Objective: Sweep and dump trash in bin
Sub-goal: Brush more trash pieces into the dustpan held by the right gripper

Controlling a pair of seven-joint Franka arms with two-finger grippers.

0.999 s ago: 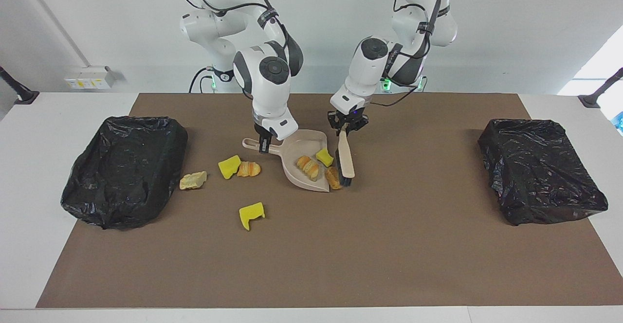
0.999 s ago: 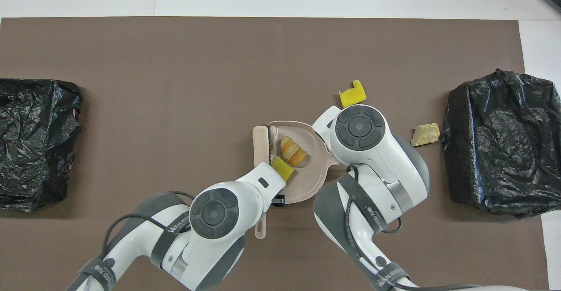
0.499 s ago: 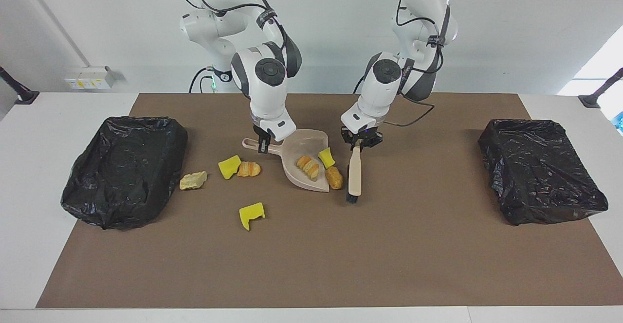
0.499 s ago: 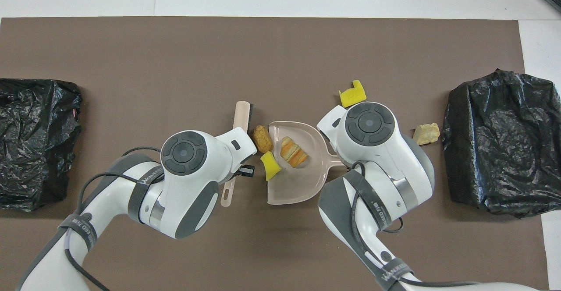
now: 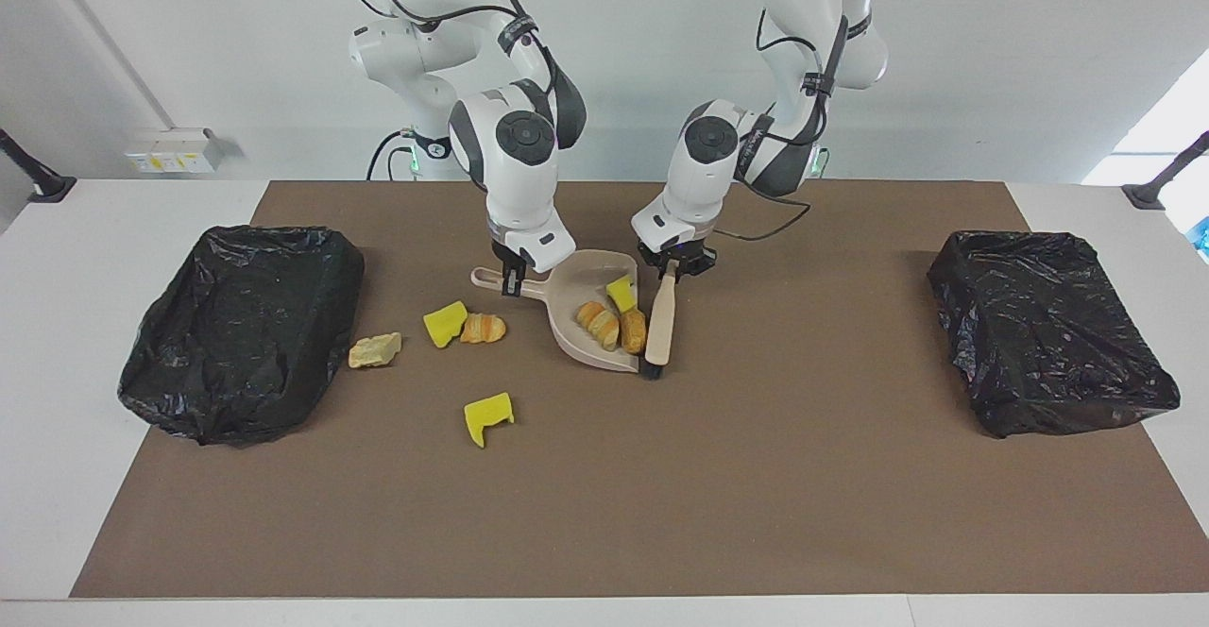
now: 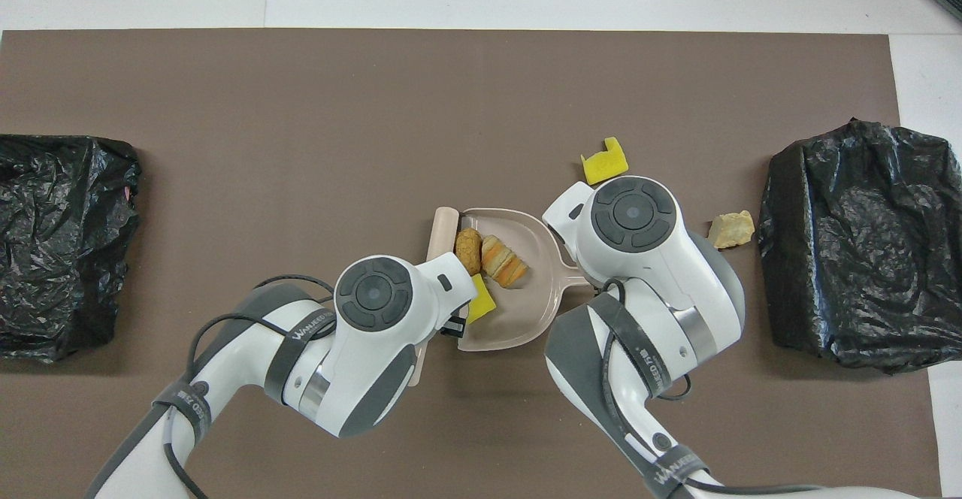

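At the right arm's end of the tabletop (image 5: 57,400), a bin lined with black plastic (image 5: 241,330) sits on the brown mat (image 5: 661,495). Just beside it lies a pale beige chunk (image 5: 375,350). Next come a yellow sponge bit (image 5: 444,324) touching a golden-brown bread lump (image 5: 484,328), and farther from the robots a second yellow sponge bit (image 5: 488,416) lies alone.

The right hand (image 5: 513,280) is pinched onto the handle of the beige dustpan (image 5: 584,348), which rests on the mat near the middle. In the pan lie 3 scraps: a ridged bread lump (image 5: 599,324), a rounder brown lump (image 5: 633,330) at the pan's open edge, and a yellow sponge bit (image 5: 621,294) nearer to the robots.

The left hand (image 5: 672,266) is pinched onto the handle of a beige brush (image 5: 661,323), whose dark bristles touch the mat at the pan's open edge, just beside the rounder lump.

At the left arm's end sits a second black-lined bin (image 5: 1048,330), well apart from the scraps.
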